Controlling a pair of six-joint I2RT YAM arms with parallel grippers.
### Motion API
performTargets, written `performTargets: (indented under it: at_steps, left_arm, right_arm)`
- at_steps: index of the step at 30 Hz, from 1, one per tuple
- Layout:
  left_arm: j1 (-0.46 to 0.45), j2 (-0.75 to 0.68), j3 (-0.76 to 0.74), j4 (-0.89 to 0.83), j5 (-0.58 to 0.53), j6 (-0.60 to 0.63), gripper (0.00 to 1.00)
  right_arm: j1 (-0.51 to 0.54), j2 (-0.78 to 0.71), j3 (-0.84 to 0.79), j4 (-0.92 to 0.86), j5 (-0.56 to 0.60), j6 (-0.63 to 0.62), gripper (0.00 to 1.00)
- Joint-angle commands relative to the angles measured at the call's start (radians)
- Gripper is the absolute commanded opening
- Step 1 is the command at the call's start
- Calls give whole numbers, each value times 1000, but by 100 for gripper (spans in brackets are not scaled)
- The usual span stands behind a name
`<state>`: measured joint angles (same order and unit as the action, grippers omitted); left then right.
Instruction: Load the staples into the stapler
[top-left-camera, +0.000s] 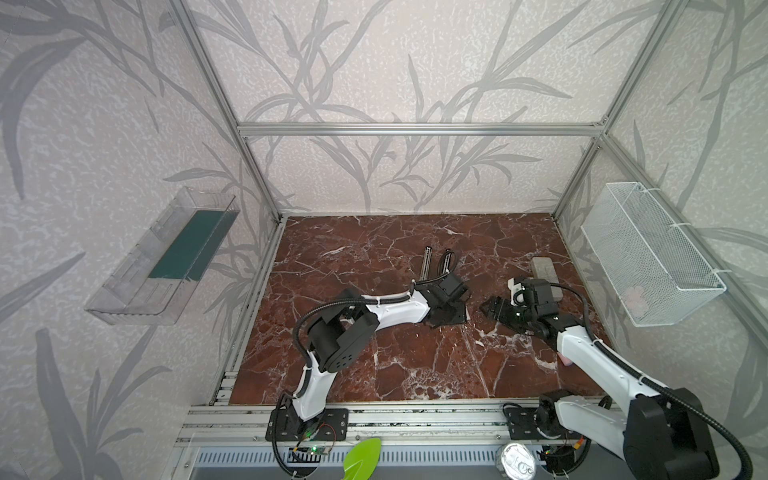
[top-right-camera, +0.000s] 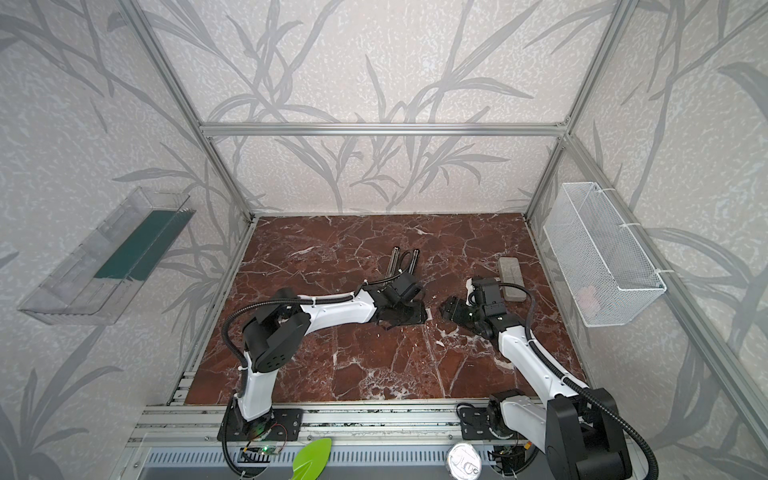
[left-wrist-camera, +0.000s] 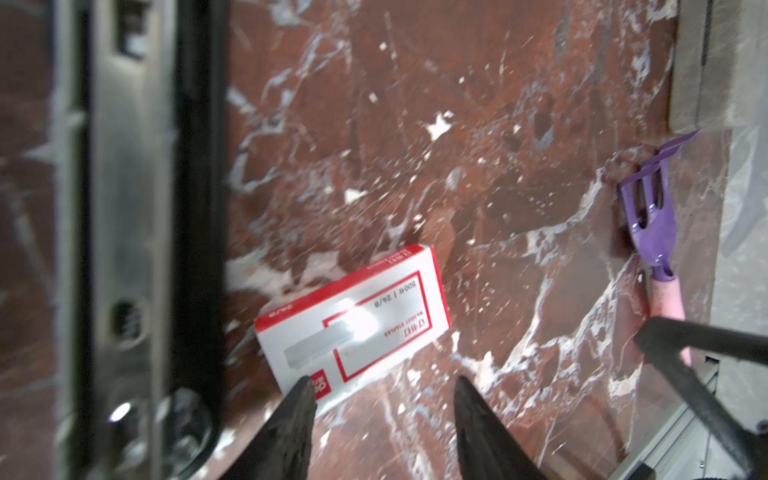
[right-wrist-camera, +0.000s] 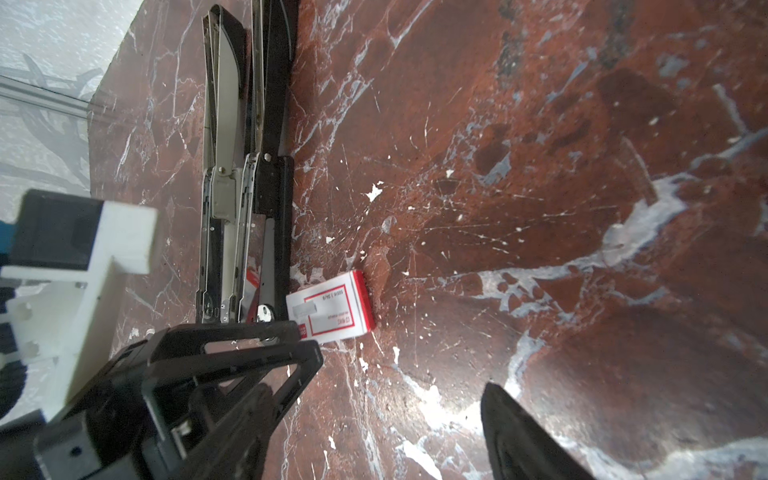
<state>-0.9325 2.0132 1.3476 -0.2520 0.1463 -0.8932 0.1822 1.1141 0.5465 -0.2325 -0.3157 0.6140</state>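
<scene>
Open tabletop (top-left-camera: 415, 365) spreads below the stapler (right-wrist-camera: 266, 166), splayed flat mid-frame, with the staples box (left-wrist-camera: 353, 320) just beside its black base. The left arm stretches low, left fingers (left-wrist-camera: 295, 424) parted and empty over the box's corner; right fingers (right-wrist-camera: 519, 440) gape empty nearby. The right-edge wire basket (top-left-camera: 648, 249) holds something pinkish, perhaps.

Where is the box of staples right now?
In the left wrist view, the staples box lies flat mid-table beside the opened stapler, just ahead of the left gripper.
</scene>
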Motion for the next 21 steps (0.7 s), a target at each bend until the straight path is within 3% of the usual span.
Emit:
performTargets:
  at_steps: [1, 11, 21]
  left_arm:
    - [-5, -38, -29, -33, -45, -9, 56]
    - [-29, -53, 3, -71, -85, 34, 55]
    - [-38, -109, -64, -81, -133, 32, 55]
  right_arm:
    - [-4, 18, 1, 17, -12, -8, 79]
    - [-4, 29, -8, 18, -33, -8, 78]
    - [-4, 49, -13, 42, -48, 0, 78]
